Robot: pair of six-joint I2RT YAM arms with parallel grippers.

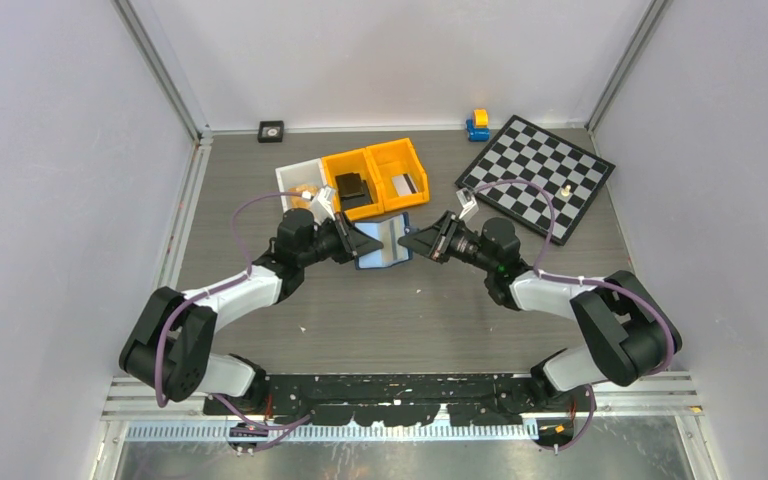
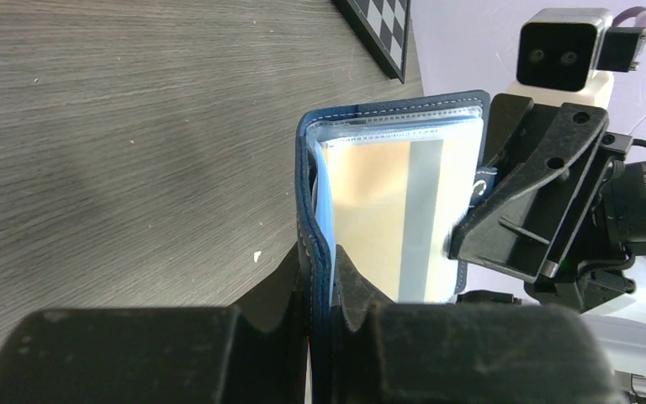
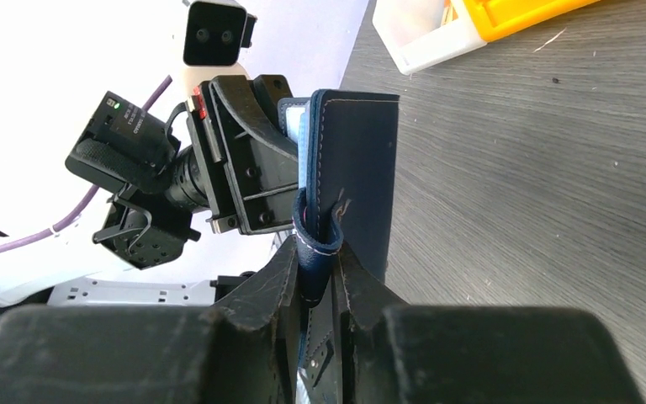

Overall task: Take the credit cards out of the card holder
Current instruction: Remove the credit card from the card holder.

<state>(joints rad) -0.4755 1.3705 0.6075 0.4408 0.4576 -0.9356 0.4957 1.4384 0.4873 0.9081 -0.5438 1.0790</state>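
The left gripper point(image 2: 320, 282) is clenched on the spine edge of the navy card holder point(image 2: 306, 194). Its wrist view shows the open inside, where a tan card point(image 2: 370, 210) with a grey stripe sits behind a clear pocket. The right gripper point(image 3: 315, 269) pinches the holder's snap tab point(image 3: 315, 227). Its wrist view shows mostly the navy outer cover, with a light blue edge of the inside visible. From above, the holder is held between the two grippers, just in front of the orange bins point(image 1: 360, 157), and the card with the grey stripe can be made out there.
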